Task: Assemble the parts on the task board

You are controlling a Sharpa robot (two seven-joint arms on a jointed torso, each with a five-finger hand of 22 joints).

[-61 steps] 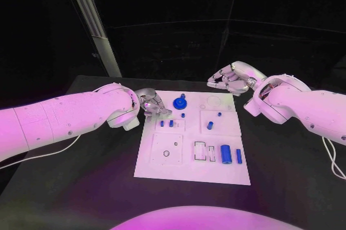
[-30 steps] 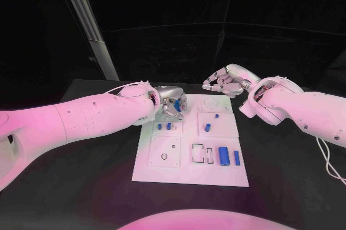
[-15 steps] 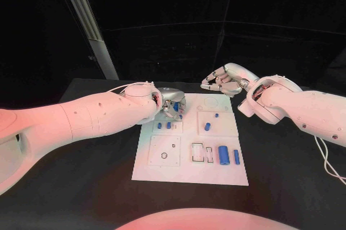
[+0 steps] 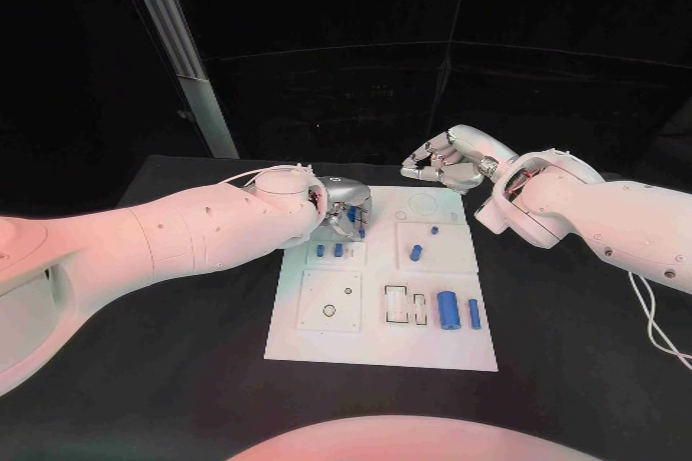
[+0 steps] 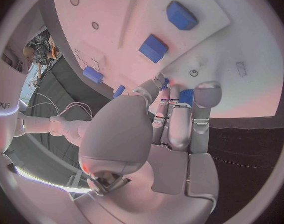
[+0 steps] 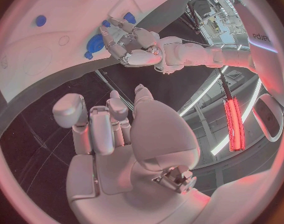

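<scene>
The white task board (image 4: 382,326) lies in the middle of the black table (image 4: 159,381), its far end under the robot's left hand (image 4: 343,213); that hand hangs over the board's far left corner with its fingers (image 5: 179,119) curled down together around a blue part (image 4: 353,216) standing there. From the left wrist the fingertips sit right at a bit of blue (image 5: 186,96), and the right wrist view shows the fingers bunched beside a blue lobed piece (image 6: 94,45) on the board; whether the hand truly grips it or only touches it, I cannot tell, since the fingers hide the contact.

The right hand (image 4: 437,159) is up off the board beyond its far right corner, well apart from every part; its fingers (image 6: 98,127) are curled in toward the palm with nothing in them.

On the board, two small blue pegs (image 4: 329,250) stand side by side just near of the left hand; another blue peg (image 4: 415,252) lies tilted on the right panel, with a tiny blue piece (image 4: 434,230) just beyond it. Nearer the robot, a fat blue cylinder (image 4: 449,306) and a thin blue bar (image 4: 473,314) lie side by side near the right edge, beside two dark rectangular slots (image 4: 405,305); the left panel nearby carries a small dark oval hole (image 4: 330,310).
</scene>
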